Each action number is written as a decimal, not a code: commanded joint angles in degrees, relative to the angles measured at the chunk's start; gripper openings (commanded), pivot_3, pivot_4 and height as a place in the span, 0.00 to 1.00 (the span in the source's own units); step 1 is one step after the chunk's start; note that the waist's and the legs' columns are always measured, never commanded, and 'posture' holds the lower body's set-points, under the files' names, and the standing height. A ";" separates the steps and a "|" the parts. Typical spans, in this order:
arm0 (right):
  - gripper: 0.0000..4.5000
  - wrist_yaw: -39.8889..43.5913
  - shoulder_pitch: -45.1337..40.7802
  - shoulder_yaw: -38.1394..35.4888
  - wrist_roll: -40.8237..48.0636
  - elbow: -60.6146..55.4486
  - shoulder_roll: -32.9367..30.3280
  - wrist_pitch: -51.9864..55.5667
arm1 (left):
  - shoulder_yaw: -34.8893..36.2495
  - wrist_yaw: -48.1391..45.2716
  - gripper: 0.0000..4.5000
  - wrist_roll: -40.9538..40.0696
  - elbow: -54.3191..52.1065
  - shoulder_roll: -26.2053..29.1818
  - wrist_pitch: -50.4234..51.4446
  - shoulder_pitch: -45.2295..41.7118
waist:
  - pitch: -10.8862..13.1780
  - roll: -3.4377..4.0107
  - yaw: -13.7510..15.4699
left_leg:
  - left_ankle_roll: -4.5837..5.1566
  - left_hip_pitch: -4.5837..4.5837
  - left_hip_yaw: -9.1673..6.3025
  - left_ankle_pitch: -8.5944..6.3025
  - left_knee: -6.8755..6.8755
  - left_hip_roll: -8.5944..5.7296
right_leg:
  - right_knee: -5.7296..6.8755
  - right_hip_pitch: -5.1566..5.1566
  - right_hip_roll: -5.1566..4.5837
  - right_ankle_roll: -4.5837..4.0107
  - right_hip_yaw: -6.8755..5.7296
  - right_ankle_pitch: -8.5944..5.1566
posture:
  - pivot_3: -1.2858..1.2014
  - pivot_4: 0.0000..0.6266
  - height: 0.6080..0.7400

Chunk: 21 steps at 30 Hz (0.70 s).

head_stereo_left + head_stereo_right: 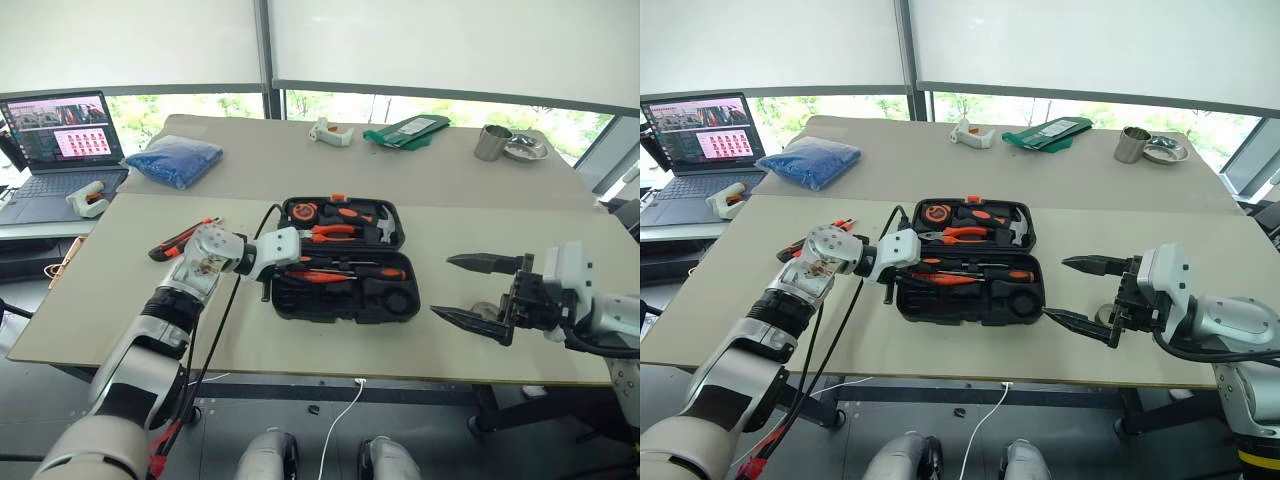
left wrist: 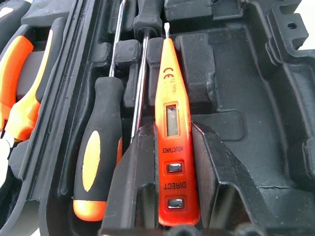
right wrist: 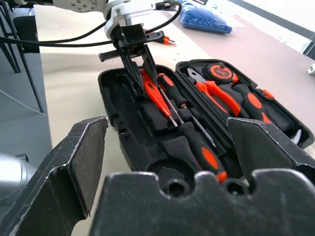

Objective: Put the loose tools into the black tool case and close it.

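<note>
Nearest me, my right gripper (image 1: 480, 290) hangs spread wide and empty just right of the black tool case (image 1: 340, 300), which lies open on the table (image 1: 120, 300). My left gripper (image 3: 139, 66) pinches the slim orange tester screwdriver (image 2: 173, 137) by its butt end, tip pointing away along the near tray, parallel to the black-and-orange screwdrivers (image 2: 101, 157) beside it. The left wrist view shows its fingers (image 2: 135, 187) clamping both flanks over the slot. Further left, the utility knife (image 1: 180, 240) lies loose, nearer my left arm.
</note>
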 commanded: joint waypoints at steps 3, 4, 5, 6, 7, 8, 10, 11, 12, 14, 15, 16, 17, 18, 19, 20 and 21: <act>1.00 -0.99 0.19 -2.27 1.01 -2.16 -0.82 0.64 | -2.34 -2.06 0.11 4.45 1.46 2.22 -1.65 -0.86 | 0.00 0.00 -0.14 | -0.07 0.00 -0.01 -0.07 0.05 0.00 | -0.01 0.02 -0.03 0.22 0.00 -0.05 | 0.52 0.24 1.00; 1.00 -1.01 0.14 -2.21 1.05 -2.13 -0.86 0.70 | -2.39 -2.49 0.11 4.59 1.54 2.61 -1.73 -1.02 | 0.00 0.01 -0.18 | -0.07 0.00 -0.01 -0.07 0.05 0.00 | -0.01 0.02 -0.04 0.22 0.00 -0.05 | 0.52 0.24 1.00; 1.00 -1.00 0.11 -2.16 1.06 -2.10 -0.90 0.73 | -2.45 -2.74 0.11 4.76 1.59 2.95 -1.92 -1.14 | -0.01 0.01 -0.23 | -0.07 0.00 -0.01 -0.07 0.05 0.00 | -0.01 0.02 -0.04 0.23 0.00 -0.05 | 0.52 0.24 1.00; 1.00 -0.98 0.05 -2.13 1.05 -2.01 -0.92 0.71 | -2.57 -3.03 0.11 5.06 1.55 3.26 -1.95 -1.20 | -0.01 0.01 -0.37 | -0.06 0.00 -0.01 -0.06 0.04 -0.01 | 0.00 0.02 -0.04 0.23 0.00 -0.05 | 0.52 0.24 1.00; 1.00 -0.94 -0.11 -2.06 1.02 -1.82 -0.94 0.71 | -2.67 -3.20 0.11 5.35 1.59 3.44 -1.77 -1.28 | -0.01 0.01 -0.48 | -0.04 0.00 -0.01 -0.05 0.04 0.01 | 0.01 0.01 -0.03 0.23 0.00 -0.05 | 0.52 0.24 1.00; 1.00 -0.89 -0.23 -1.96 0.96 -1.65 -0.95 0.69 | -2.90 -3.28 0.11 5.83 1.59 3.65 -2.00 -1.29 | -0.01 0.01 -0.59 | -0.04 0.00 -0.01 -0.05 0.04 0.01 | 0.02 0.01 -0.03 0.24 0.00 -0.05 | 0.52 0.24 1.00; 1.00 -0.84 -0.42 -1.79 0.87 -1.37 -0.92 0.65 | -3.32 -3.60 0.11 6.47 1.48 3.90 -2.07 -1.16 | -0.01 0.01 -0.68 | -0.02 0.00 0.00 -0.04 0.04 0.01 | 0.06 0.00 -0.02 0.24 0.01 -0.04 | 0.52 0.24 1.00; 1.00 -0.86 -0.49 -1.64 0.83 -1.30 -0.86 0.65 | -3.31 -3.32 0.11 6.54 1.34 3.73 -2.09 -0.99 | -0.01 0.01 -0.70 | 0.00 0.00 0.00 -0.03 0.04 0.01 | 0.07 0.00 -0.02 0.25 0.01 -0.04 | 0.52 0.24 1.00; 1.00 -0.88 -0.57 -1.44 0.79 -1.25 -0.79 0.68 | -3.24 -3.28 0.11 6.31 1.06 3.37 -1.69 -0.73 | -0.01 0.01 -0.71 | 0.02 0.01 0.00 -0.01 0.04 0.01 | 0.08 0.00 -0.02 0.25 0.01 -0.04 | 0.52 0.24 1.00; 1.00 -0.90 -0.67 -1.08 0.78 -1.20 -0.66 0.78 | -3.05 -4.19 0.11 5.30 0.45 2.80 -0.56 -0.18 | -0.01 0.01 -0.71 | 0.03 0.00 0.00 -0.01 0.05 0.01 | 0.08 0.00 -0.02 0.25 0.02 -0.04 | 0.52 0.24 1.00; 1.00 -0.85 -0.71 -0.93 0.78 -1.18 -0.63 0.83 | -2.79 -4.97 0.11 4.47 0.14 2.60 0.77 0.10 | -0.01 0.01 -0.71 | 0.04 0.01 0.00 0.00 0.05 0.01 | 0.08 0.00 -0.02 0.25 0.02 -0.04 | 0.52 0.24 1.00; 1.00 -0.81 -0.71 -0.86 0.81 -1.15 -0.61 0.86 | -2.13 -3.61 0.11 4.39 0.41 2.49 1.17 0.01 | -0.01 0.01 -0.71 | 0.04 0.00 0.00 0.00 0.05 0.01 | 0.08 0.00 -0.02 0.25 0.02 -0.04 | 0.52 0.24 1.00; 1.00 -0.76 -0.69 -0.83 0.83 -1.10 -0.60 0.87 | -1.73 -2.99 0.11 4.39 0.77 2.63 0.51 -0.12 | -0.01 0.01 -0.71 | 0.04 0.00 0.00 0.00 0.05 0.01 | 0.09 0.00 -0.02 0.25 0.02 -0.04 | 0.52 0.24 1.00; 1.00 -0.70 -0.67 -0.81 0.84 -1.05 -0.63 0.91 | -1.52 -2.97 0.33 4.60 1.31 3.15 -0.45 -0.38 | -0.01 0.01 -0.69 | 0.04 0.01 0.00 0.00 0.05 0.01 | 0.09 -0.01 -0.02 0.25 0.02 -0.04 | 0.52 0.24 1.00; 1.00 -0.66 -0.62 -0.82 0.91 -0.99 -0.65 1.01 | -0.35 -2.56 0.38 3.75 1.94 3.13 -1.78 -0.73 | -0.01 0.01 -0.70 | 0.04 0.00 0.00 0.00 0.05 0.01 | 0.09 -0.01 -0.02 0.25 0.02 -0.05 | 0.52 0.24 1.00; 1.00 -0.61 -0.48 -0.92 1.04 -0.95 -0.67 1.12 | 0.84 -2.96 0.48 2.39 2.27 3.00 -2.73 -1.00 | -0.01 0.01 -0.70 | 0.04 0.01 0.00 0.00 0.05 0.00 | 0.09 -0.01 -0.02 0.25 0.02 -0.04 | 0.52 0.24 1.00; 1.00 -0.55 -0.26 -1.04 1.34 -0.96 -0.64 1.40 | 2.35 -3.51 0.57 0.76 2.56 2.93 -2.90 -1.43 | -0.01 0.01 -0.70 | 0.04 0.01 0.00 0.00 0.05 0.00 | 0.09 -0.01 -0.02 0.25 0.02 -0.04 | 0.52 0.24 1.00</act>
